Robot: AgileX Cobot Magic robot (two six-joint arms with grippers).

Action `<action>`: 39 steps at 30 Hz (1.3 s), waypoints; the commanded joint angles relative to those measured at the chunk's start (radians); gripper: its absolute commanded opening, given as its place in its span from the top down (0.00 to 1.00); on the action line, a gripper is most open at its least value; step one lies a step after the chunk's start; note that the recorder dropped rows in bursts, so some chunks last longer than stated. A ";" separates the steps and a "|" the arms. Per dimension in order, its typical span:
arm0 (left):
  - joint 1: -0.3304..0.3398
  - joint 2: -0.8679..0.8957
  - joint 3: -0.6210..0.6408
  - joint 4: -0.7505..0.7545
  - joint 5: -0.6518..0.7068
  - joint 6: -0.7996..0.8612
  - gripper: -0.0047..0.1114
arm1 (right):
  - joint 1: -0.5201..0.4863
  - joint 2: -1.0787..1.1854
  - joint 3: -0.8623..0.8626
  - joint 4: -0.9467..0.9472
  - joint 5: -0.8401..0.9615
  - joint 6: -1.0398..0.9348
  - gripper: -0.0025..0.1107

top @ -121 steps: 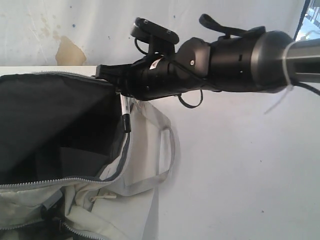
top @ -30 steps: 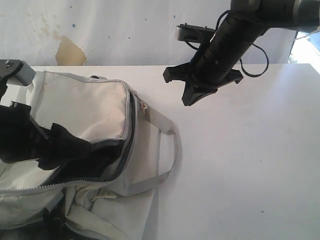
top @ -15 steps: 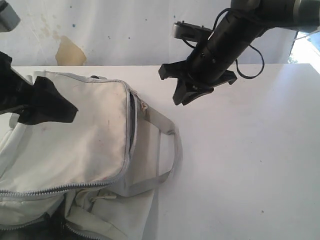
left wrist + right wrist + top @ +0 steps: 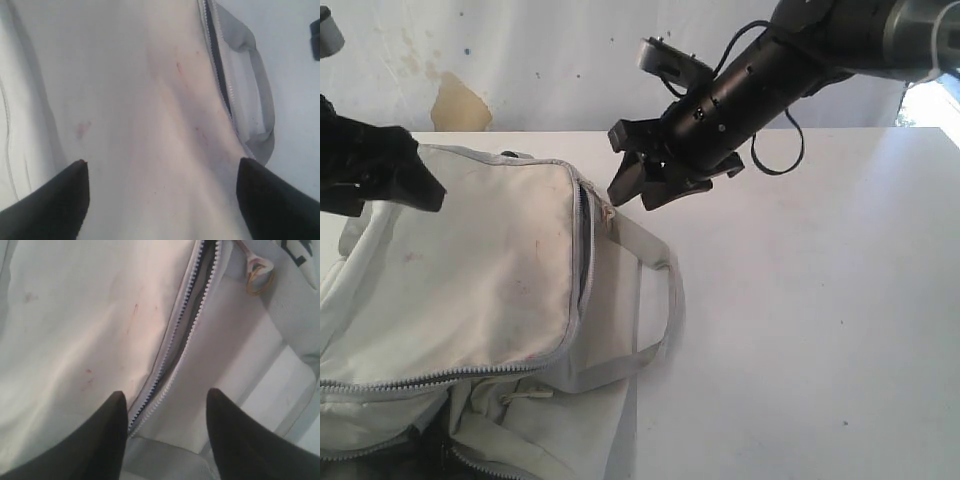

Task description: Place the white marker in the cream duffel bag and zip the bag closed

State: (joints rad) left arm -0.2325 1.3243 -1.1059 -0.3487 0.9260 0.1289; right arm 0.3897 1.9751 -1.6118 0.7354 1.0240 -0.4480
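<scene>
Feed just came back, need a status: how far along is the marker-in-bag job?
Looks nearly done: no white marker in view and the cream duffel bag has its flap down, so probably inside. In hand: the open right gripper hangs over the zipper, whose teeth are apart. The left gripper is open above the bag. Left: zipping it closed.

This looks like a robotics lab or test room, not a home. A plain white table (image 4: 820, 330) runs to a straight far edge, and behind that edge stands a scuffed white backdrop (image 4: 550, 60) with a tan stain (image 4: 458, 103) (and a few blue specks). A black robot arm (image 4: 800, 50) trailing loose cables reaches over the table. A strip of daylight (image 4: 932, 100) shows past the far right corner.
</scene>
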 commanded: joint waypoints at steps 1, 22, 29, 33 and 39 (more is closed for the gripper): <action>0.014 0.065 -0.094 -0.039 0.092 0.031 0.05 | -0.002 0.036 -0.005 0.068 -0.017 -0.107 0.57; 0.014 0.424 -0.503 -0.021 0.160 0.099 0.05 | -0.002 0.156 -0.005 0.030 -0.271 -0.367 0.57; 0.014 0.510 -0.605 -0.021 0.170 0.097 0.05 | -0.002 0.230 -0.093 0.030 -0.166 -0.419 0.44; 0.024 0.548 -0.653 -0.021 0.197 0.044 0.05 | -0.002 0.276 -0.161 0.037 -0.156 -0.419 0.44; 0.034 0.571 -0.688 -0.024 0.196 0.043 0.05 | -0.002 0.330 -0.226 0.054 -0.204 -0.419 0.45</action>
State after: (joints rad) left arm -0.2018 1.8943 -1.7775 -0.3706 1.1213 0.1823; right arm 0.3897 2.2853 -1.8164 0.7779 0.8523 -0.8572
